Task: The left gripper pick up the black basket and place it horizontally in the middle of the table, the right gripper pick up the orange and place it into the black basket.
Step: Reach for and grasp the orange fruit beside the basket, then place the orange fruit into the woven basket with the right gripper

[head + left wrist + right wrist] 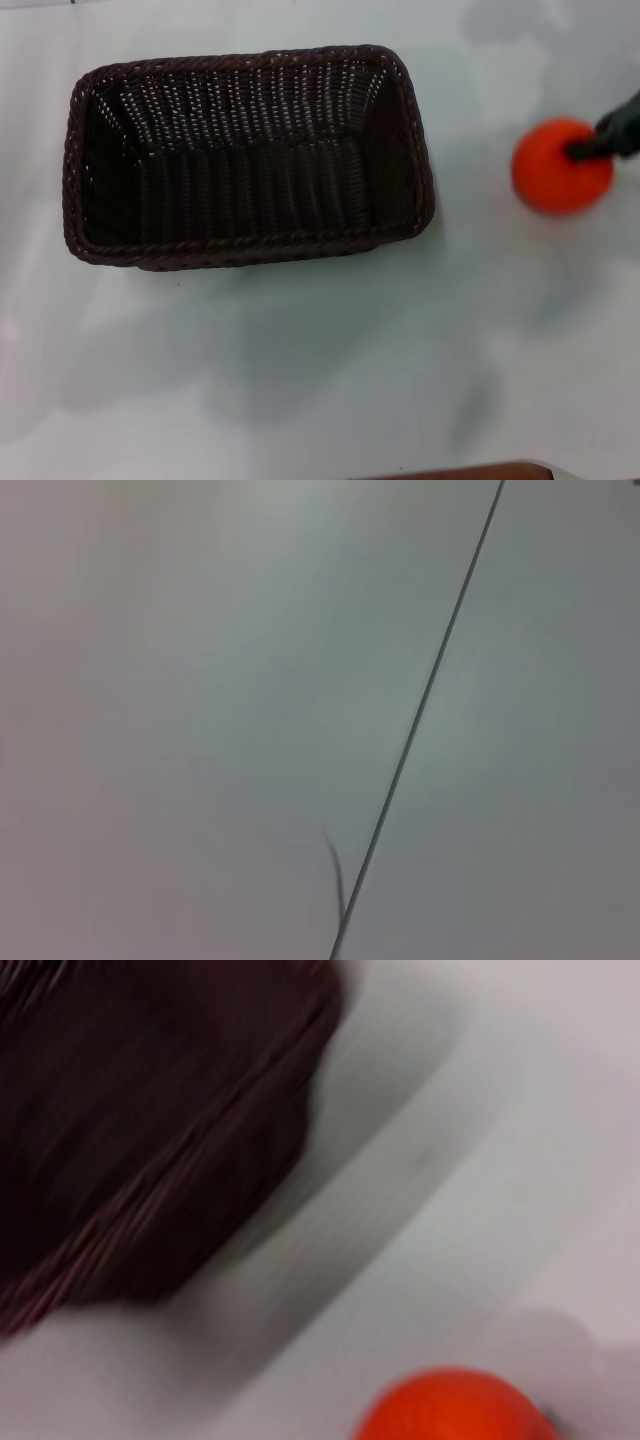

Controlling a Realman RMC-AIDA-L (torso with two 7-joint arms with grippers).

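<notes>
From my head view, the basket sits on the white table, left of middle and toward the far side, open side up with nothing in it. Its long axis runs left to right across my view, the short ends facing my left and right; it is turned only slightly, the right end a little farther from me than the left. The braided rim goes all the way round and the walls slope inward to the floor.

The orange is held by my right gripper above the table, to the right of the basket, well apart from it, with bare white tabletop between the two. My right gripper comes in from the right edge and a dark finger reaches onto the upper right of the orange, touching it. I see only that one dark piece.

At the near edge of the table a strip of brown shows, bottom middle to right. Nothing stands between orange and basket.

My right wrist view shows the basket's wicker wall and, near it, the top of the orange.

My left wrist view shows only pale surface crossed by a thin dark line; my left gripper does not appear anywhere.
</notes>
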